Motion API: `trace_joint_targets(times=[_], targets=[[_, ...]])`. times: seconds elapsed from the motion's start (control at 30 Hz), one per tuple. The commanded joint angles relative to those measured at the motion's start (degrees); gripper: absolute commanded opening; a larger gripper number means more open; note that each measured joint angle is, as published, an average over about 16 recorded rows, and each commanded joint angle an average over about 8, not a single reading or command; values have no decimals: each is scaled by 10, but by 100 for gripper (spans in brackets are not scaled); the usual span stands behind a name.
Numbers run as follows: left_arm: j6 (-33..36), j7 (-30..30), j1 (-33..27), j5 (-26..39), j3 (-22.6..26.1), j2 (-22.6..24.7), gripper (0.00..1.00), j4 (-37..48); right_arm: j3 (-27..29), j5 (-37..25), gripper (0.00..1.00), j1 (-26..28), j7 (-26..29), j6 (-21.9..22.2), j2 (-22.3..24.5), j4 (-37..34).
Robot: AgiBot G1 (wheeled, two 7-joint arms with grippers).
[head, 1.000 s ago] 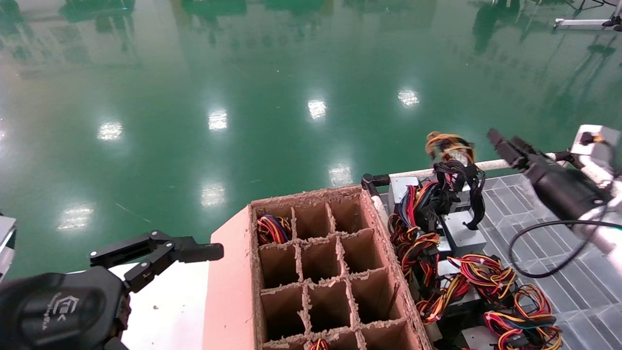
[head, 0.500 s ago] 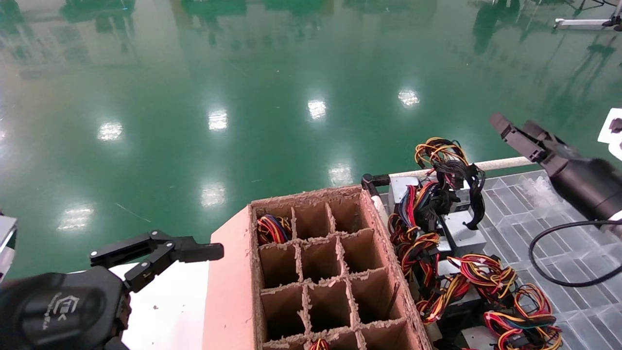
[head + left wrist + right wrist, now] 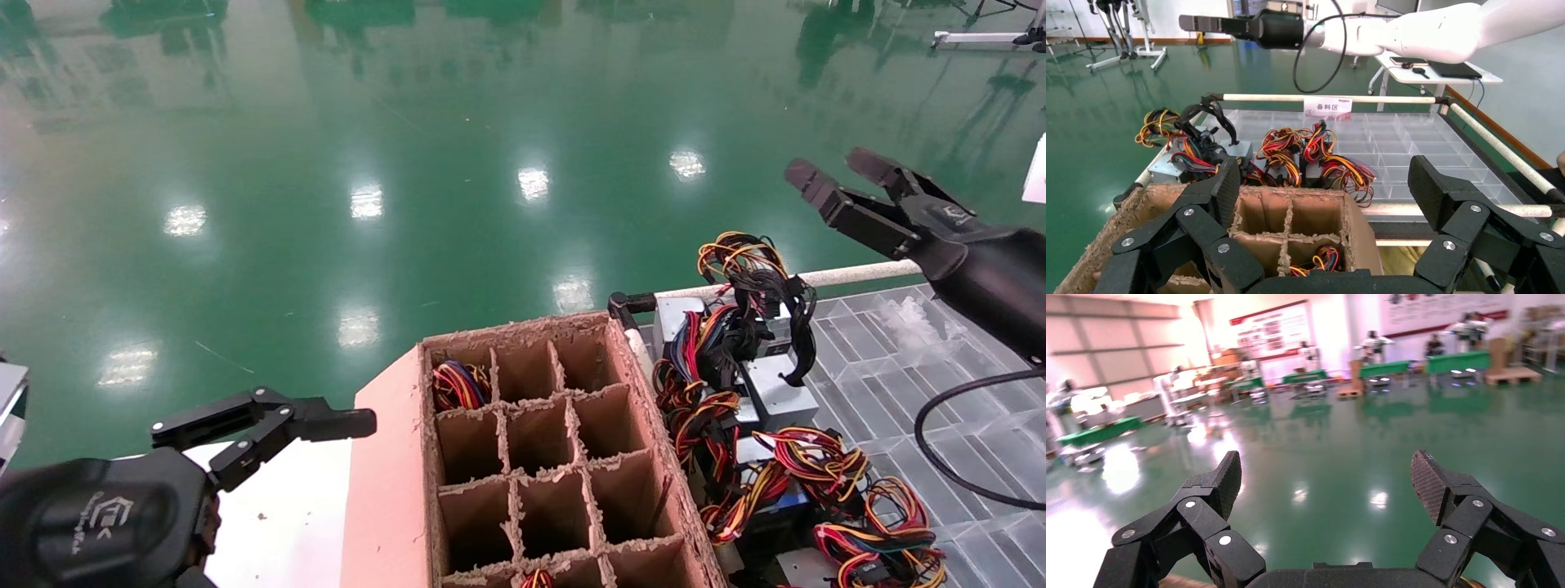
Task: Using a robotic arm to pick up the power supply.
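Observation:
Several grey power supply boxes [image 3: 780, 396] with tangled red, yellow, orange and black wires [image 3: 739, 253] lie on the clear tray right of the carton; the left wrist view shows them [image 3: 1237, 149] beyond the carton. My right gripper [image 3: 827, 165] hangs open and empty, out past the tray's far rail, apart from the pile. Its wrist view shows the open gripper [image 3: 1324, 478] over green floor only. The left gripper [image 3: 286, 429] stays parked, open, low at the left beside the carton [image 3: 1324, 184].
A brown cardboard carton [image 3: 384, 490] with a grid of cells stands in the middle; a back-left cell holds wires [image 3: 458, 384]. The clear compartment tray [image 3: 907, 384] has a white rail [image 3: 850, 275] along its far edge. A black arm cable [image 3: 940, 469] loops over it.
My right gripper rose and drew back to the right, away from the wire bundle, and its fingers spread apart. The topmost wire bundle came to rest on the pile. The left arm stayed still.

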Motion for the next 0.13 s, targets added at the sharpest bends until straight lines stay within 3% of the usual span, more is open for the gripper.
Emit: trace_joint_targets(times=[0.03, 0.13], targets=[[0, 0, 0, 0, 0, 0, 100, 0, -7, 0, 100, -13, 16, -19, 12, 44], [0, 0, 0, 0, 0, 0, 100, 0, -10, 1, 100, -18, 22, -28, 17, 63]])
